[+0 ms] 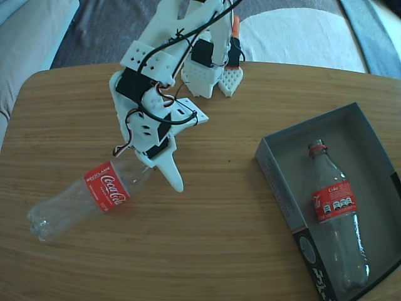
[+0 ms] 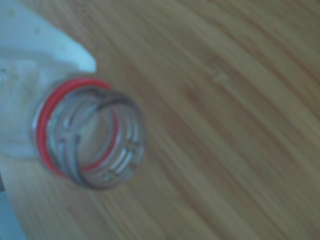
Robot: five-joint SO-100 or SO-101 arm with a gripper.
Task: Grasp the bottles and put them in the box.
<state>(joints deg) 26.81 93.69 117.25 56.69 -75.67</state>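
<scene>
One clear bottle [image 1: 94, 197] with a red Coca-Cola label lies on the wooden table at the left of the fixed view, its base toward the near left. My gripper [image 1: 166, 175] is over its neck and open, and a white finger [image 1: 174, 172] points down beside it. In the wrist view the uncapped bottle mouth [image 2: 95, 137] with its red neck ring sticks out past a white finger [image 2: 45, 45]. A second bottle [image 1: 335, 213] lies inside the grey box [image 1: 276, 172] at the right, neck toward the far side.
The round wooden table [image 1: 219, 238] has bare surface between the left bottle and the box. The arm's white base [image 1: 203, 75] stands at the far edge. The box's black outer side [image 1: 316, 266] faces the near edge. Grey cushions lie beyond the table.
</scene>
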